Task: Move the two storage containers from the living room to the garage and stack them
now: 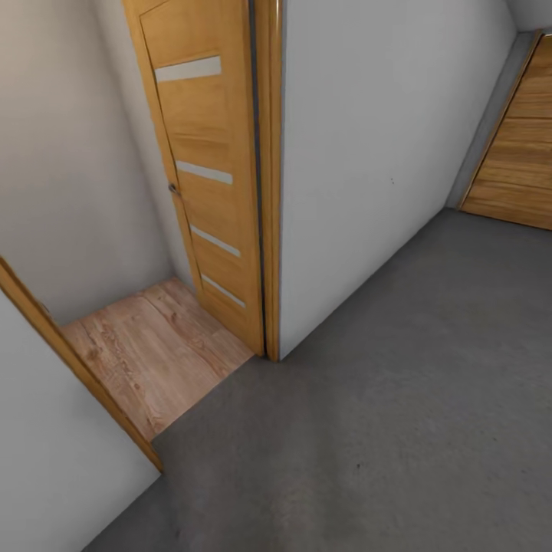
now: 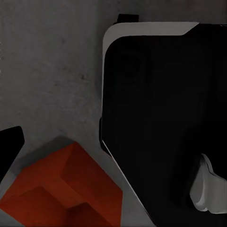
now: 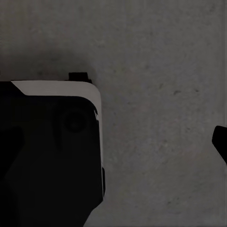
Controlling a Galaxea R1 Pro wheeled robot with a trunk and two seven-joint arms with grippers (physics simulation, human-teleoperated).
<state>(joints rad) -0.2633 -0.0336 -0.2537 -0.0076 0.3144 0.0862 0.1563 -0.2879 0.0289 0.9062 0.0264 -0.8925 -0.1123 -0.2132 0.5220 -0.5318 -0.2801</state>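
- One storage container [image 2: 64,189] shows in the left wrist view as an orange-red block over the dark grey floor [image 2: 47,71], just beside the robot's black, white-edged base [image 2: 161,118]; whether it rests on the concrete or is carried, I cannot tell.
- Whether either arm's jaws are apart or together cannot be told: just a dark sliver at each wrist view's edge.
- Risk, as I judge it: with the bin so near the base, a turn or roll could nudge it or, if carried, knock it loose.
- The head view shows rough matte concrete meeting light wood planks [image 1: 149,349] at a doorway.
- An open wooden door [image 1: 203,161] leans inward; a white-grey wall [image 1: 368,138] runs toward a wooden panel door [image 1: 521,161].
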